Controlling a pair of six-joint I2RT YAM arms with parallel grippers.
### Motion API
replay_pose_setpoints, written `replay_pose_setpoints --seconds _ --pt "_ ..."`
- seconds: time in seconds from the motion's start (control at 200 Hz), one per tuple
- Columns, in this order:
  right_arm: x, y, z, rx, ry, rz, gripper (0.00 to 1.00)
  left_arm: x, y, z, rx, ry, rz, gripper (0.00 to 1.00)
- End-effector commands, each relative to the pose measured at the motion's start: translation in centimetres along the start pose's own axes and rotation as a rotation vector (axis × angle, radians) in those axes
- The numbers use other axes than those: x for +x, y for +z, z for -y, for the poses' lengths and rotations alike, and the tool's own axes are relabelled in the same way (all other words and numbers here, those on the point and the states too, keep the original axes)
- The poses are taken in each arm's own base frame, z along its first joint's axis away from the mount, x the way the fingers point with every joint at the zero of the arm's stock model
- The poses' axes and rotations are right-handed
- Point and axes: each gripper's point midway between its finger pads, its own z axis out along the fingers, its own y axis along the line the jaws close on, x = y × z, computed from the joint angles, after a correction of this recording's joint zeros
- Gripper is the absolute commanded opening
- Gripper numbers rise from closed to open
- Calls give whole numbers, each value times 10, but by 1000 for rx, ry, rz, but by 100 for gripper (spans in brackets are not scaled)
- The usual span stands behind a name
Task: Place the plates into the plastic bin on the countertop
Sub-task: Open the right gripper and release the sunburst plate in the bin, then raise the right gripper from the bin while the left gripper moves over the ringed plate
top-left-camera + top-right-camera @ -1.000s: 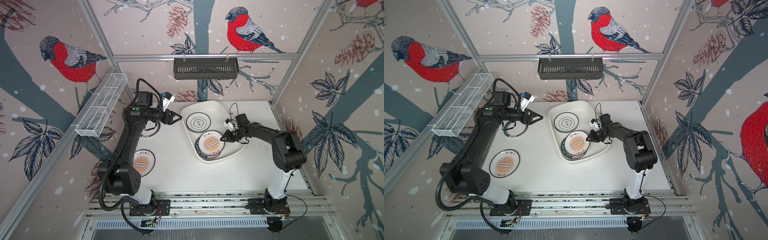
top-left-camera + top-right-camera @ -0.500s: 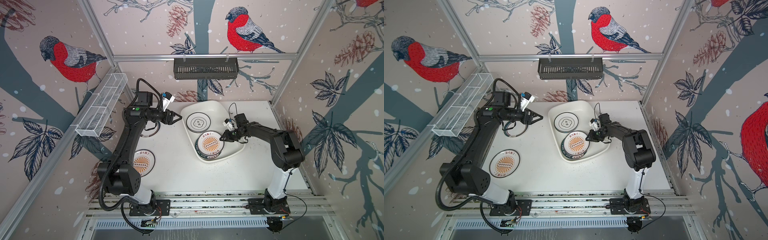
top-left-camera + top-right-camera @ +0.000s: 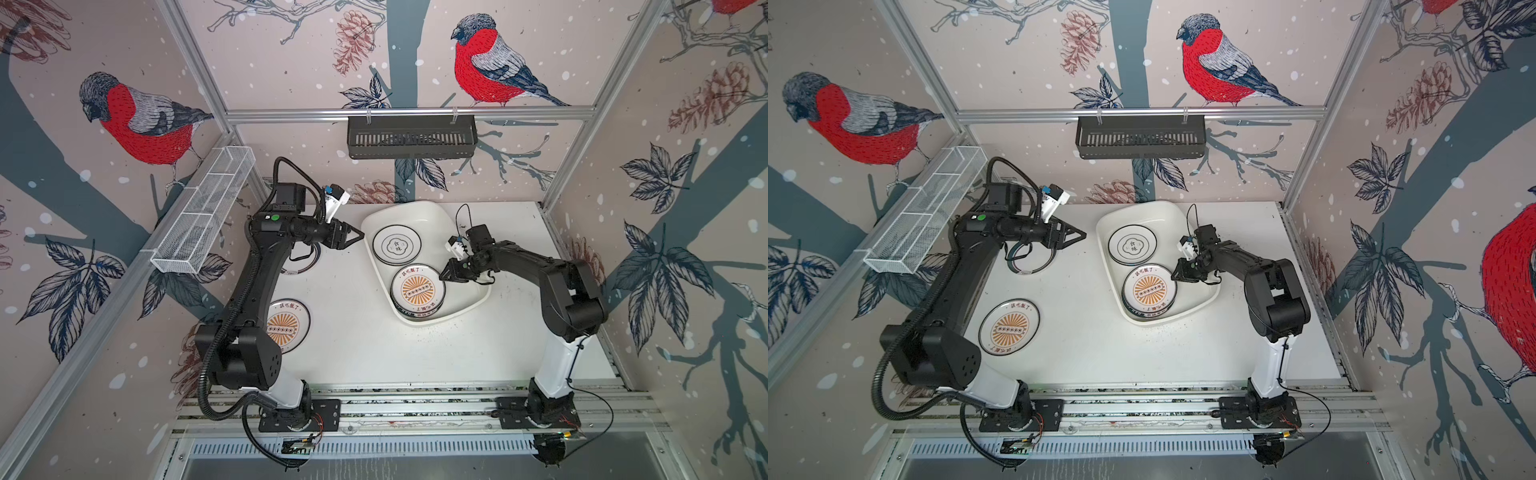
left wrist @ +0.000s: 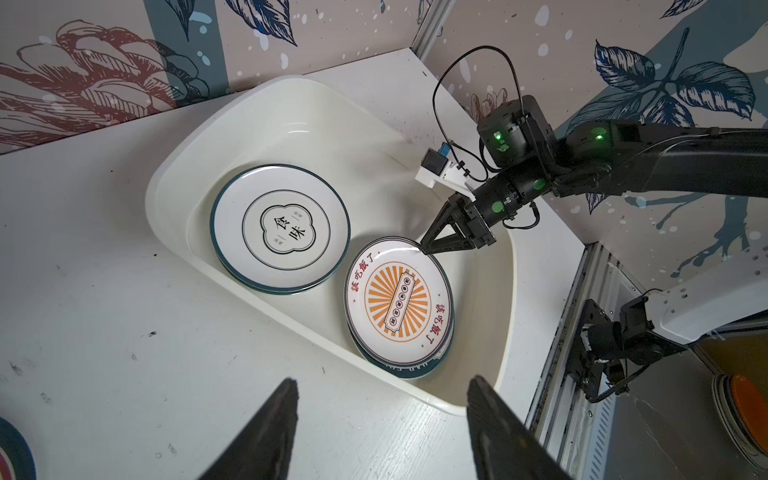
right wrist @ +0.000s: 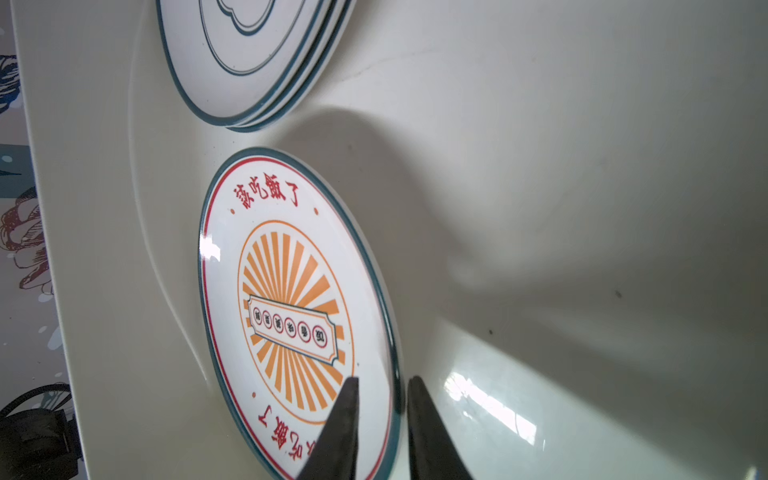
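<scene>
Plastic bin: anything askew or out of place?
The sunburst plate sits off-centre on its stack, lower rims showing on one side, with the right gripper's jaws straddling its rim. The plastic bin lies skewed to the countertop's edges.

Two black jointed robot arms, the left arm [image 3: 253, 282] and the right arm [image 3: 528, 259], share white lower segments and black bolted base plates [image 3: 328, 409]. A ribbed black hose [image 3: 202, 386] trails from the left; green lights [image 4: 599, 135] dot the right. The left pincer [image 4: 382, 379] and right pincer [image 4: 424, 249] carry black wedge-shaped fingers.

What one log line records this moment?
left gripper: open | right gripper: parted astride sunburst plate rim | plastic bin: emblem plate inside
</scene>
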Motion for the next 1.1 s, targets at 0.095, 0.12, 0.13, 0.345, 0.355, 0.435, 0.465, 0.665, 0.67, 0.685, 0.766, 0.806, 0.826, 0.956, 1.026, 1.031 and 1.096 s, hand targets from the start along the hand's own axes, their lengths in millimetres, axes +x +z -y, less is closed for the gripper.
replay_pose_setpoints --seconds 0.095,0.12,0.13,0.345,0.355,0.435,0.465,0.665,0.67,0.685,0.766,0.806,0.826,0.956,1.026,1.031,1.096 --pt "-4 -3 5 69 -19 2 24 -5 -2 5 6 45 13 66" --pt "-5 -4 5 75 -24 7 24 -5 -3 4 1 47 14 68" --pt "-6 -5 5 80 -25 10 24 -5 -2 4 -1 46 12 69" --pt "-14 -11 2 101 -37 47 23 -5 -5 -2 -49 44 11 74" --pt "-14 -11 1 103 -38 47 23 -5 -5 -2 -50 43 10 75" --pt "-16 -10 2 116 -42 59 22 -5 -6 -8 -85 31 9 75" --pt "-16 -10 1 114 -43 64 21 -5 -6 -12 -110 19 8 75" --pt "-21 -7 0 141 -42 107 16 5 -8 -44 -205 -106 12 76" --pt "-21 -7 0 142 -41 110 16 6 -9 -45 -207 -111 13 76" --pt "-22 -8 0 147 -40 119 16 7 -10 -48 -212 -122 17 77" --pt "-29 -18 -5 158 -40 181 15 14 -16 -66 -230 -189 42 76" --pt "-33 -26 -8 161 -38 220 15 17 -20 -74 -236 -221 54 76" --pt "-35 -30 -9 163 -37 241 15 18 -23 -79 -243 -238 58 76" --pt "-45 -60 -29 120 -20 388 16 40 -22 -103 -293 -297 40 76" --pt "-44 -73 -44 72 -17 460 16 54 -21 -117 -367 -315 34 76" --pt "-43 -73 -45 69 -17 463 16 55 -21 -118 -374 -316 34 76" --pt "-39 -81 -58 37 -24 510 16 67 -21 -132 -451 -325 44 76"
